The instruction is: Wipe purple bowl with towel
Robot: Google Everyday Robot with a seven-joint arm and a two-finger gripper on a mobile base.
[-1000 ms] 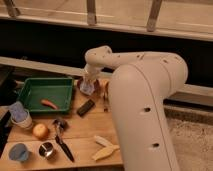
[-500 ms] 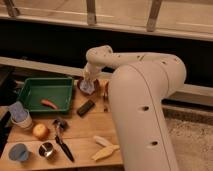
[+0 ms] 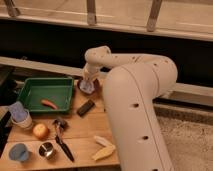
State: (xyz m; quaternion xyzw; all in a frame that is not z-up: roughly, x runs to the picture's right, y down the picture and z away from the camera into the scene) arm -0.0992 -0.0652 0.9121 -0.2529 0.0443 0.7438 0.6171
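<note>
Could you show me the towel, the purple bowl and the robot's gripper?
Purple bowl (image 3: 80, 84): camera view, left rim.
Gripper (image 3: 88, 81): camera view, between its fingertips, just above the bowl.
Towel (image 3: 87, 88): camera view, its pale middle.

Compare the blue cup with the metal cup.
The blue cup is matte blue; the metal cup is shiny. The blue cup looks wider and sits left of the metal cup. Both stand near the table's front edge. The gripper, shut on the towel, is over the purple bowl.

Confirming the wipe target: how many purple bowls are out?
1: the purple bowl, right of the green tray, beneath the gripper holding the towel in it. The arm may hide others.
</note>
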